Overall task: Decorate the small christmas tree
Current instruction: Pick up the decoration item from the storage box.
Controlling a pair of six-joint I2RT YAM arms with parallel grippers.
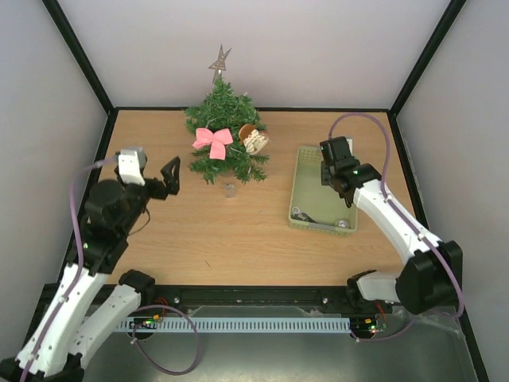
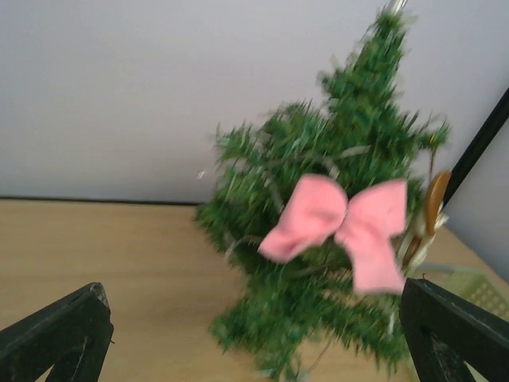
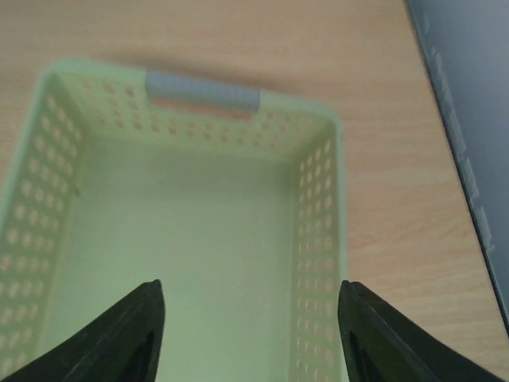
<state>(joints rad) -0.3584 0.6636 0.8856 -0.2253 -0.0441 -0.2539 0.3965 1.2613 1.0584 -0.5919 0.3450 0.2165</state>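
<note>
The small christmas tree (image 1: 226, 137) stands at the back middle of the table, with a star (image 1: 219, 59) on top, a pink bow (image 1: 213, 141) in front and a tan round ornament (image 1: 254, 139) on its right. In the left wrist view the tree (image 2: 318, 263) and the bow (image 2: 342, 223) fill the middle. My left gripper (image 1: 170, 177) is open and empty, a little left of the tree. My right gripper (image 1: 336, 173) is open and empty above the pale green basket (image 1: 304, 187), whose bare floor (image 3: 183, 263) shows between the fingertips.
Small silvery ornaments (image 1: 304, 214) lie at the basket's near end. A small grey object (image 1: 230, 189) sits on the table just in front of the tree. Dark frame posts and pale walls close in the table on three sides.
</note>
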